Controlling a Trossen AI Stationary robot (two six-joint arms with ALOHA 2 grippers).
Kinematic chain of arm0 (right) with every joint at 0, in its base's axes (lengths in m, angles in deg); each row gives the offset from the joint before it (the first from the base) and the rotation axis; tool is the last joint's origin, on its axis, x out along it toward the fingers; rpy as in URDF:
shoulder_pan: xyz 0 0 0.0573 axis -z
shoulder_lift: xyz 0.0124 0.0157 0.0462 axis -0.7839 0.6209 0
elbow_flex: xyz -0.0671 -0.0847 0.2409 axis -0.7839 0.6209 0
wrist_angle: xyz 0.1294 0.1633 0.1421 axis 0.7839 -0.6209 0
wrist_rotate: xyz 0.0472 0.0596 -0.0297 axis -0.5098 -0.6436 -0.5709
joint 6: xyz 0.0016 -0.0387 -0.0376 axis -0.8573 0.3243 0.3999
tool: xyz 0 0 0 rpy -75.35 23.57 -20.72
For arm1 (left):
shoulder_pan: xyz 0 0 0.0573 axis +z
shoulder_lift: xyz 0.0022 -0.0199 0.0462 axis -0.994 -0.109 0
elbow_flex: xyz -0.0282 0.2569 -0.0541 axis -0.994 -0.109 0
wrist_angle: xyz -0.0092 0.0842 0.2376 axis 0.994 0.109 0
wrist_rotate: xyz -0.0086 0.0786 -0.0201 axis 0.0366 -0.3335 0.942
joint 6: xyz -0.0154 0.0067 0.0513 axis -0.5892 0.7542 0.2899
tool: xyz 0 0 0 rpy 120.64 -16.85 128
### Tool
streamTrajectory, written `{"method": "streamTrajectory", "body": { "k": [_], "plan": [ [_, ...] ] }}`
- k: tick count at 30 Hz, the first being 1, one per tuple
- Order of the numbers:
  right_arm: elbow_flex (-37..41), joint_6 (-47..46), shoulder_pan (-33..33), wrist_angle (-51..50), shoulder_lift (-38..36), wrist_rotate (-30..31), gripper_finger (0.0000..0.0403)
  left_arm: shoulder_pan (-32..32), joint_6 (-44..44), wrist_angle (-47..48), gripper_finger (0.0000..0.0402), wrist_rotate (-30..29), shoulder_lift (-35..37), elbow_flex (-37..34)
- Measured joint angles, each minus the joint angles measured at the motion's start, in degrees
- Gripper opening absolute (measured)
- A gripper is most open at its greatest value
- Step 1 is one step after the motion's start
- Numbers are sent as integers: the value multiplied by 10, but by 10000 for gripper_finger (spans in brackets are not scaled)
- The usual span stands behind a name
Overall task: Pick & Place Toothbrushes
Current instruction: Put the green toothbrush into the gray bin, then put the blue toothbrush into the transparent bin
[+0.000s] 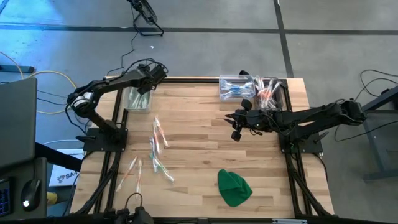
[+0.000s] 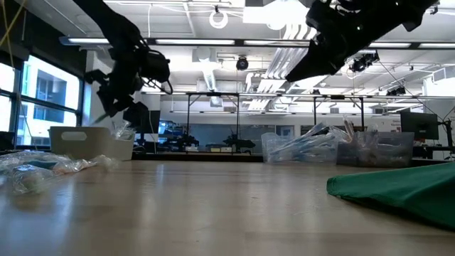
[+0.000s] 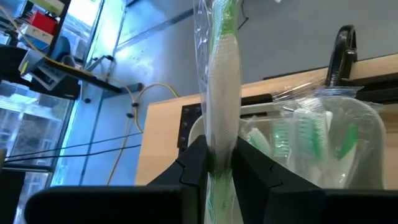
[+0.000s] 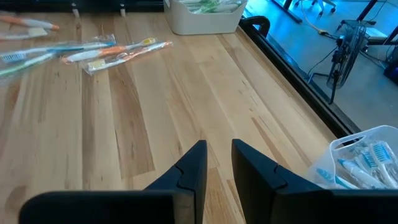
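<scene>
Wooden planks ran the length of my bench [image 1: 205, 118], with a lit workshop beyond it. My left claw [image 3: 221, 165] was clenched on a green-bristled toothbrush [image 3: 222, 93] in its clear wrapper, held upright just above the pale bin [image 1: 138, 99] at the bench's far left corner. That bin already held other green-bristled brushes [image 3: 309, 134], so I judged this one about to join them. Further out, loose toothbrushes [image 1: 158, 149] lay scattered across the left half of the bench, some green, some orange, all in wrappers, well apart from any bin. My right claw [image 4: 217, 163] hung empty over bare wood near the bench's middle, its fingers close together with only a narrow gap between them. Behind it at the far right stood two clear bins side by side, a blue-brush bin [image 1: 236, 87] and an orange-brush bin [image 1: 268, 90]. A green cloth [image 1: 234, 188] sat untouched at the near edge. I judged the sorting well begun but not finished: three bins held brushes, and perhaps half a dozen loose ones remained to pick.
</scene>
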Motion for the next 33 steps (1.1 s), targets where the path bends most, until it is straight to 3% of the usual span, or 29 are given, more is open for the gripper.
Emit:
{"method": "streamTrajectory", "body": {
  "k": [8, 18, 25, 33],
  "plan": [
    [28, 40, 12, 43, 0, 0, 66, 15, 12, 0, 51, 43, -28, 0],
    [28, 24, 19, 46, 0, -16, 66, 17, 20, 7, 55, 47, -41, 0],
    [28, 28, 20, 47, 0, -28, 66, 17, 44, 5, 118, 89, -41, 0],
    [28, 28, 20, 47, 0, -27, 66, 17, 89, 7, 183, 92, -40, 0]
  ]
}}
